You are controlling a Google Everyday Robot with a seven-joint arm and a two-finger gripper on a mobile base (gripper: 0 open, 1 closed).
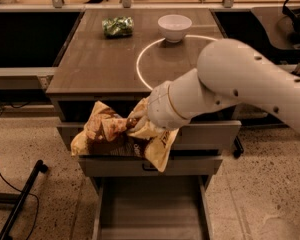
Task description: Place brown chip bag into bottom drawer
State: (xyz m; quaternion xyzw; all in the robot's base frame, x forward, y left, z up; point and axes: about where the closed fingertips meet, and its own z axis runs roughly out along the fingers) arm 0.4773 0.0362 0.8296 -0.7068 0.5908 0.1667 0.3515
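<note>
Grey cabinet (100, 64) ahead; my gripper (134, 124) clamping crumpled chip bag (102, 134) before upper drawer fronts (210, 134). Needing straight descent, I'm judging, keeping loose corners clearing bottom drawer (150, 209) walls.

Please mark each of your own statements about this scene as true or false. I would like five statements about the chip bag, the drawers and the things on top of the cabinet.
1. The gripper holds the brown chip bag in the air. True.
2. The brown chip bag lies inside the bottom drawer. False: it hangs above that drawer, in the gripper.
3. The white bowl stands on the cabinet top. True.
4. The bottom drawer is pushed shut. False: it is pulled open.
5. The green packet lies inside the white bowl. False: it lies on the cabinet top, beside the bowl and apart from it.
</note>
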